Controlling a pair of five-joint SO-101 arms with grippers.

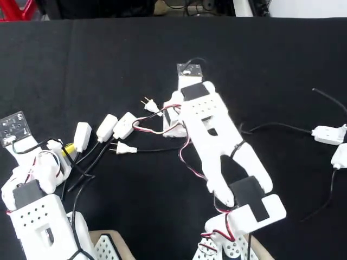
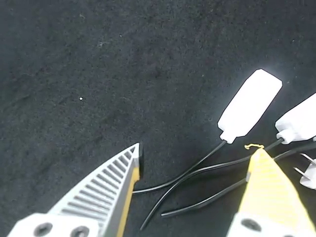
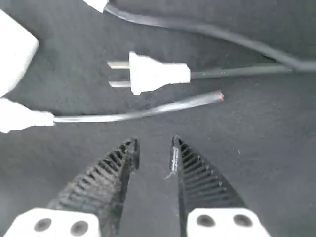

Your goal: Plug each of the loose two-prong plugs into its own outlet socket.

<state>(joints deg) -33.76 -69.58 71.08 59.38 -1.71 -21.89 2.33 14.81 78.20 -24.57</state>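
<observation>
— Table [image 1: 271, 59] first: what covers it?
— Black cloth. Two white arms stand at its near edge: the right arm [image 1: 217, 130] extends toward the middle, and the left arm [image 1: 32, 211] sits folded at the near left corner.
— Grippers?
— The left gripper [image 2: 195, 165] is spread wide, nothing between its fingers, above black cords [image 2: 197, 169] near one socket [image 2: 249, 106]. The right gripper [image 3: 154, 148] has its fingers parted by a narrow gap, also empty, tips just short of a plug [image 3: 158, 74].
— And the task's pieces?
— Three white sockets [image 1: 107, 128] lie side by side left of centre; two more sockets [image 1: 328, 134] lie by the right edge. Three loose plugs [image 1: 123, 148] rest on the cloth, one just beside the row, another beside the right arm, the third just ahead of the right gripper's fingers, none in a socket.
</observation>
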